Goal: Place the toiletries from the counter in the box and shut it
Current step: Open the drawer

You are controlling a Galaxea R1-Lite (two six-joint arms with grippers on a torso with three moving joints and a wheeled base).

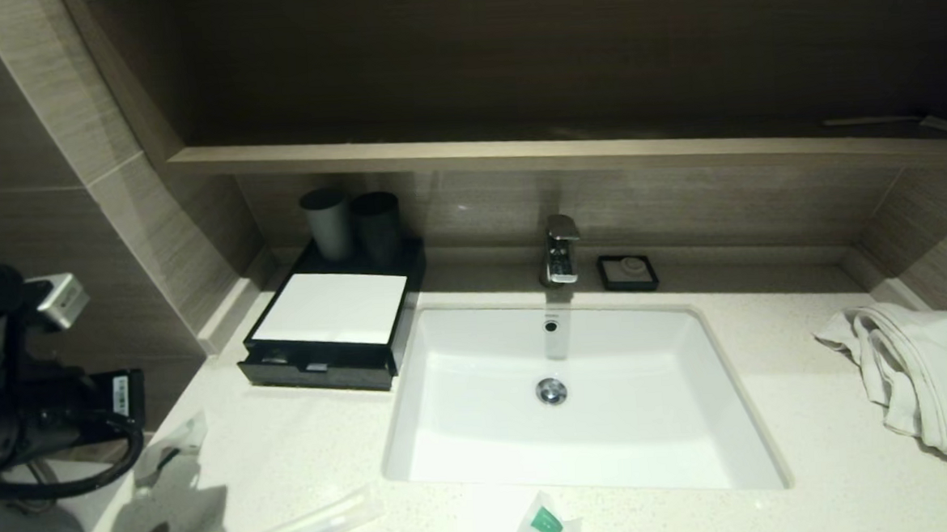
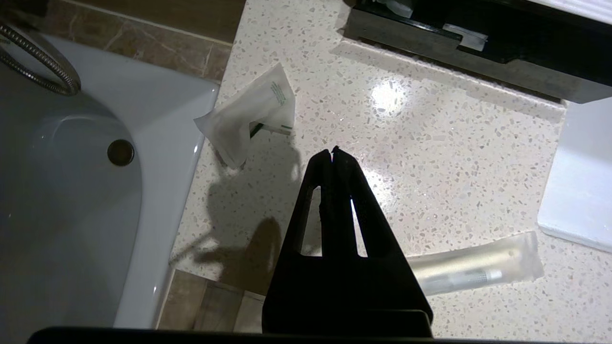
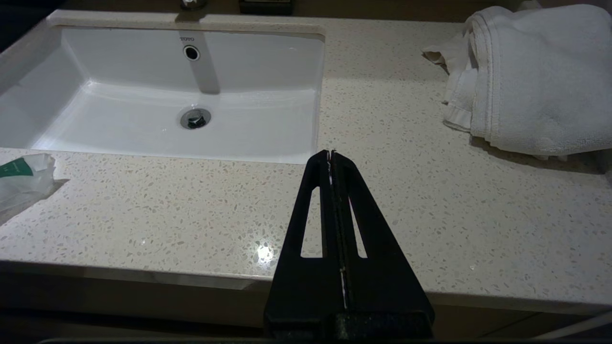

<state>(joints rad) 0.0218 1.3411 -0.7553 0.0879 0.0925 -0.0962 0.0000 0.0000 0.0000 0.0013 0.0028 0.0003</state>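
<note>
The black box (image 1: 329, 369) with a white top panel stands at the back left of the counter (image 1: 304, 445), its drawer pulled out a little (image 2: 449, 52). A small packet (image 1: 171, 452) (image 2: 253, 112) lies near the counter's left edge. The long toothbrush pack (image 1: 293, 531) (image 2: 478, 270) lies near the front edge. A sachet with a green mark (image 1: 545, 526) (image 3: 19, 177) rests in front of the sink. My left gripper (image 2: 333, 150) hovers shut and empty above the counter between the small packet and the toothbrush pack. My right gripper (image 3: 331, 153) is shut and empty above the front right counter.
A white sink (image 1: 716, 415) with a faucet (image 1: 560, 249) fills the middle. A white towel (image 1: 925, 372) lies at the right. Two dark cups (image 1: 350, 224) stand on the back of the box, a black soap dish (image 1: 628, 272) beside the faucet. A wooden shelf (image 1: 516, 154) overhangs the back.
</note>
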